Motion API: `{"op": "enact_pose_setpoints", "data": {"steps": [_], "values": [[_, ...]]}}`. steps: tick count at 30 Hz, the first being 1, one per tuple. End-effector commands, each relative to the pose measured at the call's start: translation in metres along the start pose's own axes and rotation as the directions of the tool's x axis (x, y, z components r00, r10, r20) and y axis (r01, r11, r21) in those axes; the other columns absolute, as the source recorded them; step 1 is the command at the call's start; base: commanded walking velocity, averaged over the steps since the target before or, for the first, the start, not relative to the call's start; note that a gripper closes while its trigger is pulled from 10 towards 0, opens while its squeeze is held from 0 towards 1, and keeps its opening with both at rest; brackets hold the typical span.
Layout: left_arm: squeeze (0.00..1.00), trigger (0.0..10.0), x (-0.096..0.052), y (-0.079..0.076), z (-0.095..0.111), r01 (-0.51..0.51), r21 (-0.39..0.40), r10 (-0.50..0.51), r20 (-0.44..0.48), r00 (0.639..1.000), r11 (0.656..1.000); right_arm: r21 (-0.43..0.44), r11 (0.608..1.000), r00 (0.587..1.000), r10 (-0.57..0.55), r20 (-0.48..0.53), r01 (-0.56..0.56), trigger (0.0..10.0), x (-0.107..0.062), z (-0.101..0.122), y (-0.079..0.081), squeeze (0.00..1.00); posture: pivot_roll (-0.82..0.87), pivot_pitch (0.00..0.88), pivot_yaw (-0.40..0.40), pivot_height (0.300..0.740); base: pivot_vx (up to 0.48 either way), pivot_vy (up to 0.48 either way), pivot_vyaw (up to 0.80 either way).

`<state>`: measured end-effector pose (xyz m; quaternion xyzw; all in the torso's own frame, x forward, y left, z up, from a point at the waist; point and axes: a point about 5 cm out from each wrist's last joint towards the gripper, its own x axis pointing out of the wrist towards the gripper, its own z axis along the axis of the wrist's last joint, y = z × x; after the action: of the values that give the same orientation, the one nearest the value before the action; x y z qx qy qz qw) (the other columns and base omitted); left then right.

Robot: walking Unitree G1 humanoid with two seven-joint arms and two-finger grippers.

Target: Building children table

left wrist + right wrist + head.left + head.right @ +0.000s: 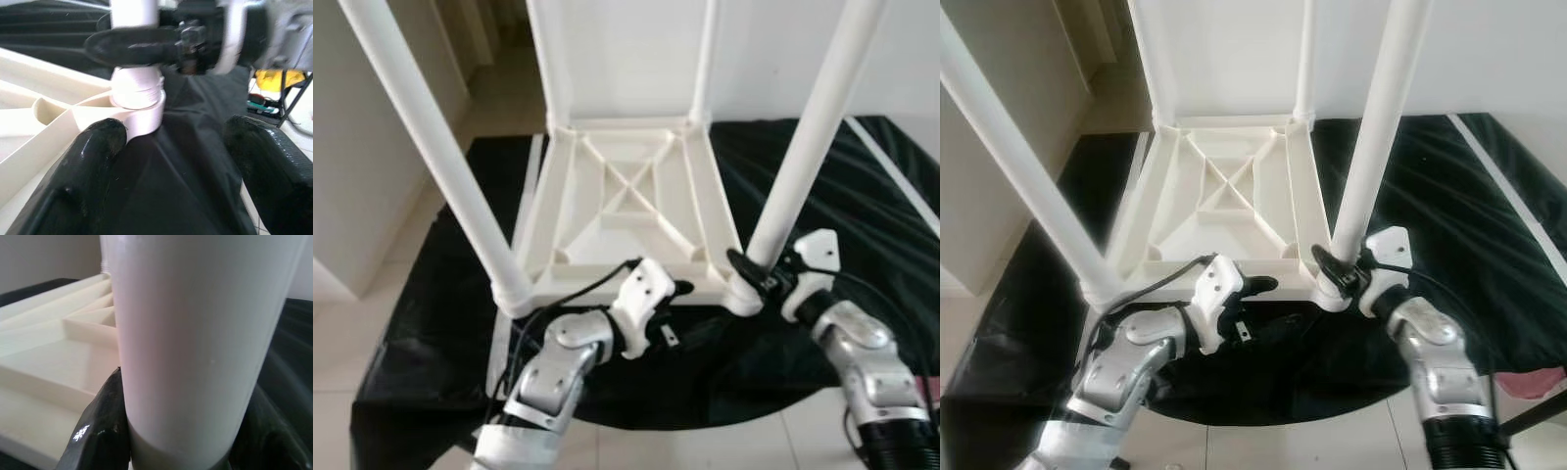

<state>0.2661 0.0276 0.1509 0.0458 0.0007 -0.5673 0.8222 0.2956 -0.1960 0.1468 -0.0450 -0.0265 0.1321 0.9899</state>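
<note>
The white children's table (631, 211) lies upside down on a black cloth (822, 196) in the middle of the scene, its ribbed underside facing up and its four legs pointing straight upward, long axes vertical. The right gripper (756, 271) is clamped around the near right leg (808, 147) just above its corner socket. The left gripper (671, 294) sits at the tabletop's near edge, its fingers (93, 161) spread apart over the cloth, one touching the rim beside that socket.

soft, even daylight; hazy head views, blurred wrist close-ups
</note>
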Motion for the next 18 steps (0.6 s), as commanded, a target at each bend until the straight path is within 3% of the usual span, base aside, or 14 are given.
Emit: {"op": "enact_pose_setpoints", "data": {"steps": [1,3,5,7,9,10,12,14,15,18], "values": [[0.0,10.0,-0.001,0.009,-0.003,-0.163,0.003,0.163,-0.014,0.987,0.987,0.0,0.997,0.992,-0.071,-0.108,0.072,10.0,-0.005,-0.02,-0.004,0.0,-0.11,0.018,0.043,0.74,0.0,0.0,0.0],[0.0,10.0,0.0,0.008,-0.004,-0.162,0.004,0.162,-0.017,0.987,0.987,0.014,0.992,0.984,-0.126,-0.125,0.129,10.0,-0.007,-0.024,-0.001,0.0,-0.11,0.018,0.043,0.74,0.0,0.0,0.0],[0.0,10.0,0.002,0.008,-0.005,-0.158,0.01,0.158,-0.022,0.987,0.987,0.047,0.956,0.947,-0.279,-0.161,0.289,10.0,-0.011,-0.033,0.008,0.0,-0.11,0.016,0.053,0.74,0.0,0.0,0.0],[0.0,10.0,0.002,0.008,-0.005,-0.158,0.01,0.158,-0.022,0.987,0.987,0.047,0.956,0.947,-0.279,-0.161,0.289,10.0,-0.011,-0.033,0.008,0.0,-0.11,0.016,0.053,0.74,0.0,0.0,0.0],[0.0,10.0,0.003,0.011,-0.005,-0.162,0.019,0.163,-0.023,0.986,0.987,0.052,0.871,0.862,-0.472,-0.186,0.488,10.0,-0.019,-0.039,0.013,0.0,-0.12,0.013,0.058,0.74,0.0,0.0,0.0],[0.0,10.0,0.003,0.011,-0.005,-0.162,0.019,0.163,-0.023,0.986,0.987,0.052,0.871,0.862,-0.472,-0.186,0.488,10.0,-0.019,-0.039,0.013,0.0,-0.12,0.013,0.058,0.74,0.0,0.0,0.0],[0.0,10.0,0.006,0.016,-0.004,-0.18,0.03,0.181,-0.024,0.983,0.983,0.089,0.769,0.762,-0.6,-0.242,0.633,10.0,-0.022,-0.045,0.026,0.0,-0.12,0.009,0.064,0.74,0.0,0.0,0.0],[0.0,10.0,0.006,0.016,-0.004,-0.18,0.03,0.181,-0.024,0.983,0.983,0.089,0.769,0.762,-0.6,-0.242,0.633,10.0,-0.022,-0.045,0.026,0.0,-0.12,0.009,0.064,0.74,0.0,0.0,0.0],[0.0,10.0,0.007,0.017,-0.003,-0.191,0.033,0.191,-0.014,0.981,0.981,0.104,0.795,0.794,-0.569,-0.217,0.598,10.0,-0.016,-0.04,0.035,0.0,-0.13,0.006,0.068,0.74,0.0,0.0,0.0],[0.0,10.0,0.008,0.017,-0.002,-0.194,0.042,0.194,-0.006,0.981,0.98,0.126,0.818,0.822,-0.534,-0.197,0.561,10.0,-0.012,-0.037,0.037,0.0,-0.13,0.004,0.071,0.74,0.0,0.0,0.0]]}}
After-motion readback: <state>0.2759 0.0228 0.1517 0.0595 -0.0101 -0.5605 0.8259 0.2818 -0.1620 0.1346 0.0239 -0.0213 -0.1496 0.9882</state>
